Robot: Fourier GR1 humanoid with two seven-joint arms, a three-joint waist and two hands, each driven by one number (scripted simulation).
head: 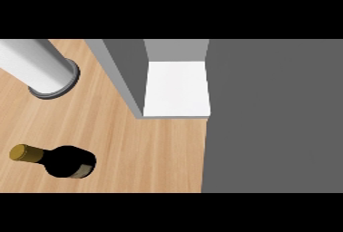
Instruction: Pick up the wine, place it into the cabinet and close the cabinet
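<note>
Head view is showing the dark glass wine bottle (66, 161) with its gold foil cap standing on the pale wooden counter (154, 154) at lower left, seen from above with its neck leaning toward the left edge. Well apart to its upper right, the grey cabinet (268, 113) is standing open, its white shelf (178, 88) showing behind the grey door (122, 77). Neither hand is appearing, so their state cannot be told; judging by side, the left one is probably lying nearer the bottle.

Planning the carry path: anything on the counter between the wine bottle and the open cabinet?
Nothing visible. Bare counter lies between the wine bottle and the cabinet, whose white interior is exposed. The white cylinder stands left of that line. No hand shows.
</note>
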